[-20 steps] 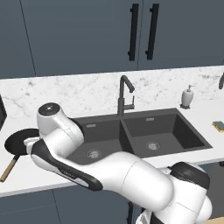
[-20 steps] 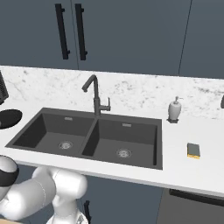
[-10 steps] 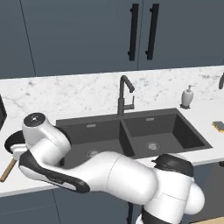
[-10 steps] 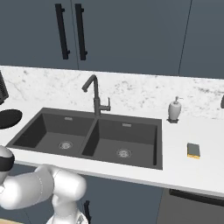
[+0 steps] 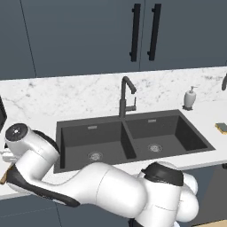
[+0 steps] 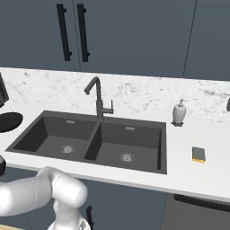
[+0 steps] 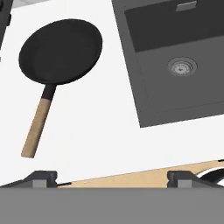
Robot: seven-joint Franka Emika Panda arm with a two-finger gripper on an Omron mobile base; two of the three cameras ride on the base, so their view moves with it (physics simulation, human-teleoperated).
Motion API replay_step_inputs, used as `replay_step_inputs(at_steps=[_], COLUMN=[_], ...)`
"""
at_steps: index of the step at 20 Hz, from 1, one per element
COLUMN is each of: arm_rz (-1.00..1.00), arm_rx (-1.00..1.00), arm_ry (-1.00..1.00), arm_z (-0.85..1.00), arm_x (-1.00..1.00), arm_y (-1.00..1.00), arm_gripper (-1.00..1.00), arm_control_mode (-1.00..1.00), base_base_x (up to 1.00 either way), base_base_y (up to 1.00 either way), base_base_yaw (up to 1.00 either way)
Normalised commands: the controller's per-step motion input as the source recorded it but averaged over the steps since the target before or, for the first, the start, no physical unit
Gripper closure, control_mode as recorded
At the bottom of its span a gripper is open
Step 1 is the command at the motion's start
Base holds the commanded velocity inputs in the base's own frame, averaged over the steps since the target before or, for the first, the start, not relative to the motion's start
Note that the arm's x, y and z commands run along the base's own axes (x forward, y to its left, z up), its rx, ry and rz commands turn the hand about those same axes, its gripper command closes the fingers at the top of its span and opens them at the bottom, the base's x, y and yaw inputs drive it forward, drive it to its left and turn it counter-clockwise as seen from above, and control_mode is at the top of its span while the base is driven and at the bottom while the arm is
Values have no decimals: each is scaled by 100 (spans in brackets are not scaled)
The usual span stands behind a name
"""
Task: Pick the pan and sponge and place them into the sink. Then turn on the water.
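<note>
The black pan lies on the white counter left of the sink, its wooden handle pointing toward the counter's front edge. My gripper hovers above it and toward the front edge, open and empty, with both fingertips wide apart. From the right base, a part of the pan shows at the left edge. The yellow and green sponge rests on the counter right of the sink. At the faucet no water shows. My arm hides the pan from the left base.
A white soap dispenser stands behind the sponge near the backsplash. The sponge sits near the right edge of the left base view. Both sink basins hold nothing. Dark cabinets hang above the counter.
My arm has swung further left and lower over the pan, now covering it from the left base. The gripper has stayed open. Pan and sponge have not moved.
</note>
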Motion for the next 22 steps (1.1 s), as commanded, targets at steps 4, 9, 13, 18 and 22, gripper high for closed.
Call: replay_step_inputs(at_steps=[4,9,13,18,22], arm_rz=[-10,0,0,0,0], arm_rx=[0,-5,-1,0,0], arm_ry=[-2,2,2,7,6], arm_z=[0,0,-1,-21,-24], arm_x=[1,1,1,23,41], arm_y=[44,41,14,4,8], arm_gripper=[-100,-100,-100,-100,-100], arm_control_mode=[-100,-100,-100,-100,-100], base_base_x=[0,0,0,0,0], base_base_y=[0,0,0,0,0], base_base_yaw=[0,0,0,0,0])
